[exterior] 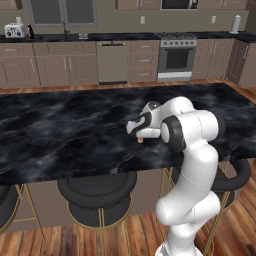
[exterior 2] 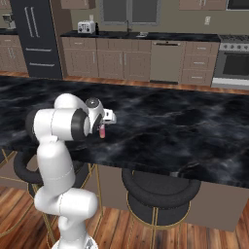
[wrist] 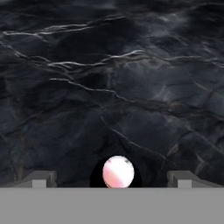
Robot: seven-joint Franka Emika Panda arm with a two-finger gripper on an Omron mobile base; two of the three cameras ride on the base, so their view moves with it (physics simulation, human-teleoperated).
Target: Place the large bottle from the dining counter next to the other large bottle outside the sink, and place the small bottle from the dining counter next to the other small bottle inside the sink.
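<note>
The arm bends low over the near edge of the dining counter [exterior: 60, 125] [exterior 2: 185, 126], its gripper [exterior: 141, 136] [exterior 2: 103, 127] pointing down at the black marble. In the hand view the gripper [wrist: 111, 180] is spread wide: the two fingertips [wrist: 43, 178] stand well apart, and the small bottle [wrist: 118, 172], pink with a pale round top, sits midway between them, touching neither. From the base views the small bottle [exterior: 141, 140] [exterior 2: 102, 131] shows as a pink-red sliver right under the hand, on the dining counter near its front edge. Black round stools [exterior: 97, 192] [exterior 2: 160, 187] on gold legs stand under that edge. On the far worktop a toaster [exterior: 14, 30] [exterior 2: 86, 26] sits left of a dark faucet [exterior 2: 129, 25].
</note>
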